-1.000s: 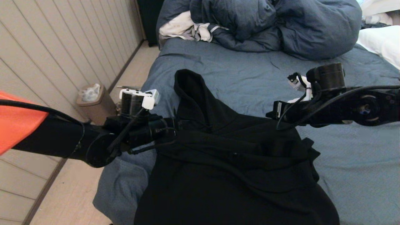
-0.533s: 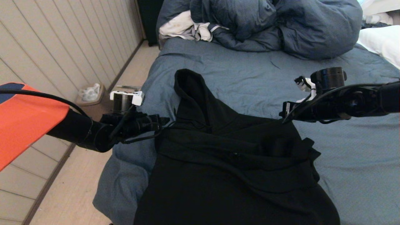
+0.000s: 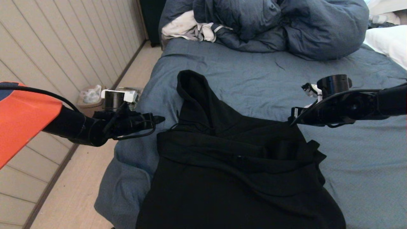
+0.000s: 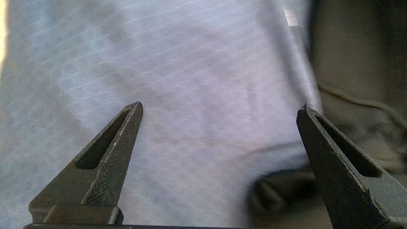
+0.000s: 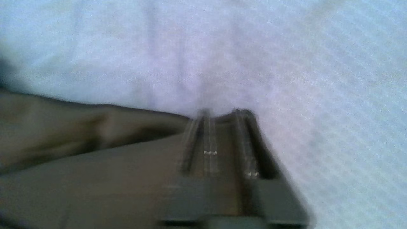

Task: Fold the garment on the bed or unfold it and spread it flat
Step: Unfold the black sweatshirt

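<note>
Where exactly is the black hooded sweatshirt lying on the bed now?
In the head view the sweatshirt lies on the near left part of the bed, hood pointing toward the dark blue duvet at the far end.

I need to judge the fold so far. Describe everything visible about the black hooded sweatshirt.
The black hooded sweatshirt is plain, of soft, thick-looking fabric. It lies on the blue-grey bed sheet, hood pointing toward the duvet, body running off the near edge of the head view. A thick band of fabric is folded across its chest, and a thin drawstring shows near the hood. No gripper can be seen holding it.
</note>
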Controlling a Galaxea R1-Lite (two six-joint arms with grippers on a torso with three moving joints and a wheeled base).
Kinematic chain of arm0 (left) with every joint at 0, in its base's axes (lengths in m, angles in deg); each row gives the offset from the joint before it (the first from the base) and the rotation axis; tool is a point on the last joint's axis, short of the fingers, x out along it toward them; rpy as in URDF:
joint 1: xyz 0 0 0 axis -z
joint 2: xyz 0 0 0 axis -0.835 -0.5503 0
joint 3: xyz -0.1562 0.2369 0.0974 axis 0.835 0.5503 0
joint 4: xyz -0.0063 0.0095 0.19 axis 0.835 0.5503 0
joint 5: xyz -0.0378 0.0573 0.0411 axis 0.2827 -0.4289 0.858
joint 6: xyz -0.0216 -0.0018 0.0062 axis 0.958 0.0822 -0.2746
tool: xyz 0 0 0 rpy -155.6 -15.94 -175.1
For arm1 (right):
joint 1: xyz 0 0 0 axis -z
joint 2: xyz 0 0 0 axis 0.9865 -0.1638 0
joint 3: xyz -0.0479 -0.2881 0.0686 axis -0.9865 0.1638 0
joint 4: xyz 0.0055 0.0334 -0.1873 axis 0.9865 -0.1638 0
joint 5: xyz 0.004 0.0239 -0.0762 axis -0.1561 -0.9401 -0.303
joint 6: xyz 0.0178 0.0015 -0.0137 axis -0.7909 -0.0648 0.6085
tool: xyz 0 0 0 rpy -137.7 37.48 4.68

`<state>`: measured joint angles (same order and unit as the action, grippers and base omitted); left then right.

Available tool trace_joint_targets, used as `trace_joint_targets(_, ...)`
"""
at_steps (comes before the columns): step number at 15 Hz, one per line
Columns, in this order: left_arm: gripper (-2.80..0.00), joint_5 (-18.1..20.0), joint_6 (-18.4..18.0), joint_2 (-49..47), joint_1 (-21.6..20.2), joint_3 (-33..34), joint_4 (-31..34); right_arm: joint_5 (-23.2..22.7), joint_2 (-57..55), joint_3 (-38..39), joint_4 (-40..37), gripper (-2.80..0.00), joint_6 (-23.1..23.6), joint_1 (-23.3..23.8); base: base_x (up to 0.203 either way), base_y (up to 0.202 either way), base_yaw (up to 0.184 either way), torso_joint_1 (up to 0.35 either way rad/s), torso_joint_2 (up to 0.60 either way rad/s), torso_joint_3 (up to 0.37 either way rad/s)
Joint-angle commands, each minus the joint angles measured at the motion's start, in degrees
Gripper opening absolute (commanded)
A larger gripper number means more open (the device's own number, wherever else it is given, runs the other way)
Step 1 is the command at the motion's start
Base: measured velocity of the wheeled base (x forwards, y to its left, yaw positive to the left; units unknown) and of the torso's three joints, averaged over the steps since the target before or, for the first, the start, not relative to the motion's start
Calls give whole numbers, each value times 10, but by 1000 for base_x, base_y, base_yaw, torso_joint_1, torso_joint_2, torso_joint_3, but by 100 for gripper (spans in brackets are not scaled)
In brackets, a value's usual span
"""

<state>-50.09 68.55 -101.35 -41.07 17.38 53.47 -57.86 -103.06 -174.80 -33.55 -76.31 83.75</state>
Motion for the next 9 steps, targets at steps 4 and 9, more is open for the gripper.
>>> trace_joint_targets(4, 0, 2, 1, 5, -4, 5, -3, -1, 4, 0, -2, 0, 10, 17, 0, 0, 0, 0, 0, 0)
trace_joint_targets(9, 0, 4, 2, -11, -6, 5, -6, -5, 4, 14, -5, 0, 24, 14, 0, 0, 0, 0, 0, 0)
